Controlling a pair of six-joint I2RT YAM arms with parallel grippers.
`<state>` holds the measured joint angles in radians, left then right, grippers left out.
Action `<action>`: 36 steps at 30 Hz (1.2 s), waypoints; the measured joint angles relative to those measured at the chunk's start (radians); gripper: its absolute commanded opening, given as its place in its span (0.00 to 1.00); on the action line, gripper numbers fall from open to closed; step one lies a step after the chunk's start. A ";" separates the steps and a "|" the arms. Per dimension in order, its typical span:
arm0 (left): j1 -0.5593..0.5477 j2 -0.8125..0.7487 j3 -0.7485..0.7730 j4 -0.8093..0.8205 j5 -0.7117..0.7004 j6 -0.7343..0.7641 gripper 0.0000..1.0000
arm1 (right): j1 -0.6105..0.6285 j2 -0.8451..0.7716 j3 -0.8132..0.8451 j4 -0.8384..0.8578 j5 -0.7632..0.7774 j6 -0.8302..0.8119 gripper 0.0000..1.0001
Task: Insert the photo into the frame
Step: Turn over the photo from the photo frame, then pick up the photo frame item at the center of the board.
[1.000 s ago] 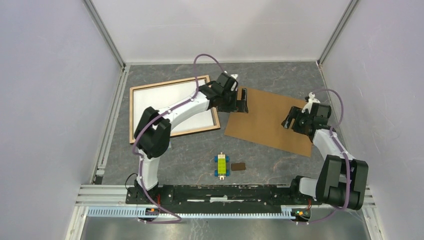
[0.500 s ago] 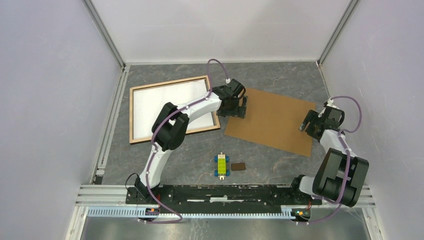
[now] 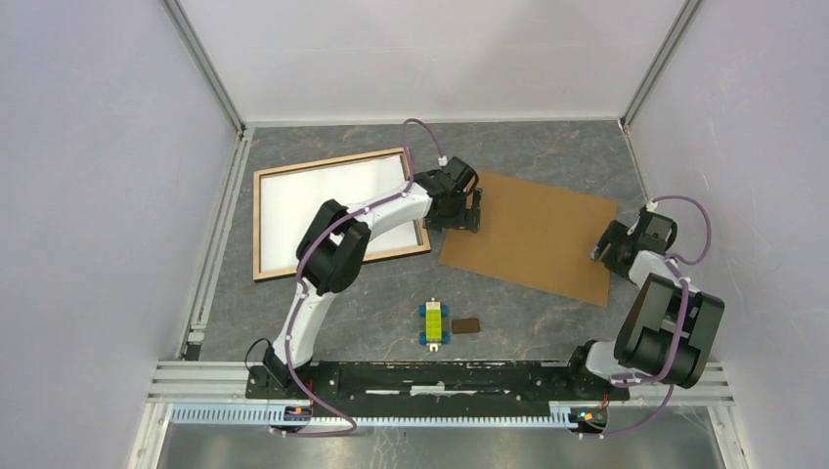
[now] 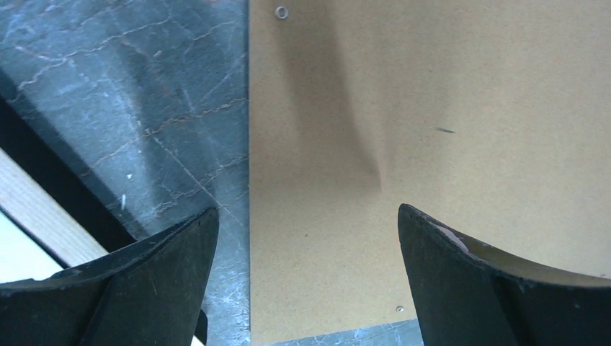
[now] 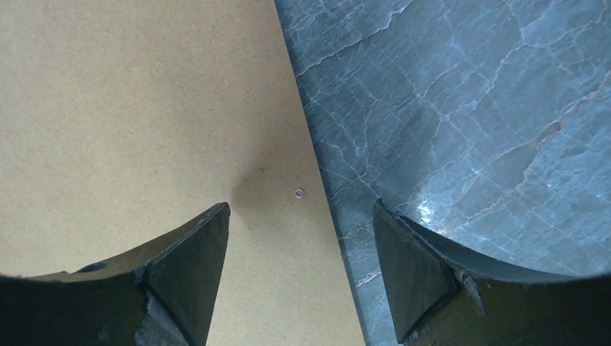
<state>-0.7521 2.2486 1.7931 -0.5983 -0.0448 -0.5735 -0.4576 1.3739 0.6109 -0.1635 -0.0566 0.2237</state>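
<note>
Two wide-open, empty hands here: the left hand (image 3: 467,210) straddles the left edge of the brown backing board (image 3: 533,234) and the right hand (image 3: 610,250) straddles the opposite edge, each with one finger over board and one over tabletop (image 3: 547,147). Meanwhile the frame (image 3: 258,227) lies flat just left of the board, filled by a white sheet I'd guess is the photo (image 3: 313,200) face down. Lifting the board looks like the step in hand, so I'd work a finger under each edge and raise both sides evenly, or that thin board flexes and slips.
</note>
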 measured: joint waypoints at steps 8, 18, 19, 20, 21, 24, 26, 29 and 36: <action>0.042 -0.070 -0.164 0.222 0.222 -0.092 0.92 | -0.002 0.015 -0.019 0.071 -0.069 0.008 0.77; 0.181 -0.145 -0.487 0.751 0.536 -0.458 0.62 | -0.023 0.015 -0.073 0.215 -0.129 0.010 0.77; 0.187 -0.150 -0.515 0.826 0.548 -0.504 0.59 | -0.026 0.015 -0.077 0.222 -0.128 0.008 0.77; 0.192 -0.155 -0.543 0.901 0.555 -0.552 0.55 | -0.030 0.014 -0.081 0.232 -0.127 0.007 0.77; 0.195 -0.159 -0.563 0.967 0.562 -0.595 0.51 | -0.033 0.014 -0.084 0.240 -0.124 0.006 0.77; 0.202 -0.164 -0.612 1.205 0.581 -0.737 0.43 | -0.037 0.012 -0.090 0.253 -0.118 0.003 0.77; 0.201 -0.171 -0.615 1.308 0.601 -0.795 0.39 | -0.037 0.010 -0.093 0.256 -0.122 0.009 0.77; 0.177 -0.192 -0.616 1.371 0.647 -0.817 0.37 | -0.024 0.000 -0.097 0.255 -0.193 0.040 0.76; 0.132 -0.203 -0.616 1.402 0.704 -0.837 0.18 | -0.021 -0.010 -0.098 0.260 -0.249 0.066 0.76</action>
<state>-0.6201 2.0460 1.1767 0.8040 0.6590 -1.4105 -0.4789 1.3636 0.5129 0.0963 -0.3061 0.2897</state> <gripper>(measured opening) 0.252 0.766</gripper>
